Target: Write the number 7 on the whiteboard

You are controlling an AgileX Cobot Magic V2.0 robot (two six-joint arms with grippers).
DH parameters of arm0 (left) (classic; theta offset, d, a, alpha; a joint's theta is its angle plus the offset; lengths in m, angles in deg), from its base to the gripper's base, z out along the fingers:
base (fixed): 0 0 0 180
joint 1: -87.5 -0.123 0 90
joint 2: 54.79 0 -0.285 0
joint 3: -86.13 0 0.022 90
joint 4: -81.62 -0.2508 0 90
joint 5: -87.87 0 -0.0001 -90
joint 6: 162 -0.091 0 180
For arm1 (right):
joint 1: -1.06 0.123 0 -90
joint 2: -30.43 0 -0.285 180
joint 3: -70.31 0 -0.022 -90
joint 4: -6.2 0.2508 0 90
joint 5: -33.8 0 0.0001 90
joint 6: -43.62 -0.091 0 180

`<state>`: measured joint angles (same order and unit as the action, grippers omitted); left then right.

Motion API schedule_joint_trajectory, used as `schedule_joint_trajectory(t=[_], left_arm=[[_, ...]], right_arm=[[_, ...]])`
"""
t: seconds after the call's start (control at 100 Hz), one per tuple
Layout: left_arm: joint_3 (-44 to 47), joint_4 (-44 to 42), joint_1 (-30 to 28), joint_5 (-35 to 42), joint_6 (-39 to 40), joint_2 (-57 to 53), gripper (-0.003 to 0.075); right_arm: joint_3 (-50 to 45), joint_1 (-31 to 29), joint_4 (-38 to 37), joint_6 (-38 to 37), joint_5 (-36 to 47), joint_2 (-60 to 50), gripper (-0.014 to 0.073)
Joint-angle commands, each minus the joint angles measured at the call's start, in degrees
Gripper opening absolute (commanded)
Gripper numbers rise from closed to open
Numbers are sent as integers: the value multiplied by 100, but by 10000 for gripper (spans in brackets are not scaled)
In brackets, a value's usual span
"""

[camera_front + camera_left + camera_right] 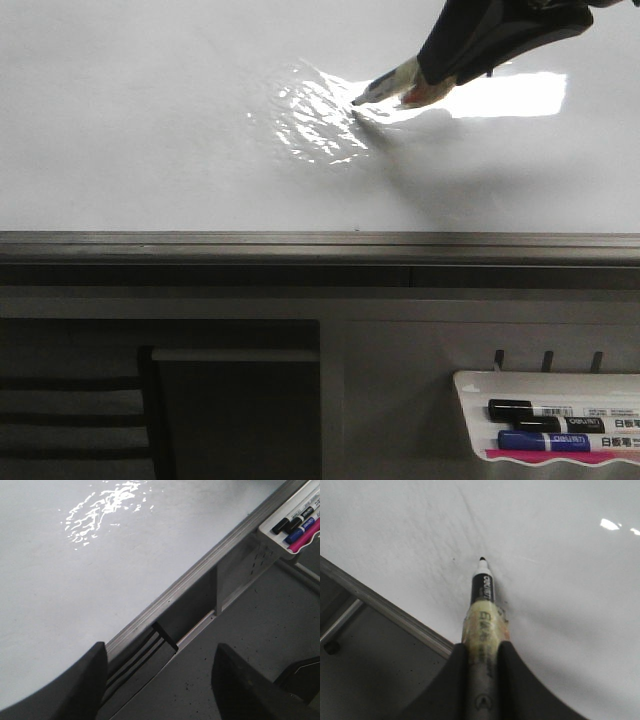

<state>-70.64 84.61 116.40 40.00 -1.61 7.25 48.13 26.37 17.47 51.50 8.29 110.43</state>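
Note:
The whiteboard [150, 130] is a large glossy white board with a grey metal frame along its near edge. My right gripper [440, 75] comes in from the upper right, shut on a black marker [385, 88] with tape round its barrel. The marker's tip sits at or just above the board beside the glare. In the right wrist view the gripper [481, 647] clamps the marker [482, 587] over the white board [560, 570]. No number 7 shows on the board. My left gripper [161, 650] is open and empty, over the board's frame edge [200, 565].
A small white marker tray [470, 385] hangs below the board at the front right, holding black and blue markers; it also shows in the left wrist view [267, 530]. A bright light glare [510, 95] lies on the board. A dark slatted panel [70, 410] sits below at left.

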Motion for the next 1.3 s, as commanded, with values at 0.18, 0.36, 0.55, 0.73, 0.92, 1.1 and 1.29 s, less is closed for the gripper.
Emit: schedule_joint_trajectory(t=[0.18, 0.36, 0.55, 0.73, 0.92, 1.1, 1.29], left_arm=[[-134, 8, -15, 387, 73, -42, 421], [-134, 14, -15, 387, 73, -42, 421], [-134, 0, -15, 419, 62, -42, 421], [-134, 48, -15, 576, 54, -42, 421], [-134, 71, 58, 834, -60, -31, 421], [-302, 482, 720, 689, -976, 312, 421], [-535, 481, 1670, 837, -1797, 1018, 421]], right_arm=[[209, -828, -78, 28, -296, -268, -53], [209, -1007, -87, 64, -448, -269, -53], [100, -851, 92, 64, -755, -269, -53], [-547, -217, 134, 64, -615, -269, -53], [-402, -126, 134, 103, -575, -352, -53], [56, 425, 134, 1299, -1047, -826, -53], [367, 1088, 134, 3077, -1333, -1181, -53]])
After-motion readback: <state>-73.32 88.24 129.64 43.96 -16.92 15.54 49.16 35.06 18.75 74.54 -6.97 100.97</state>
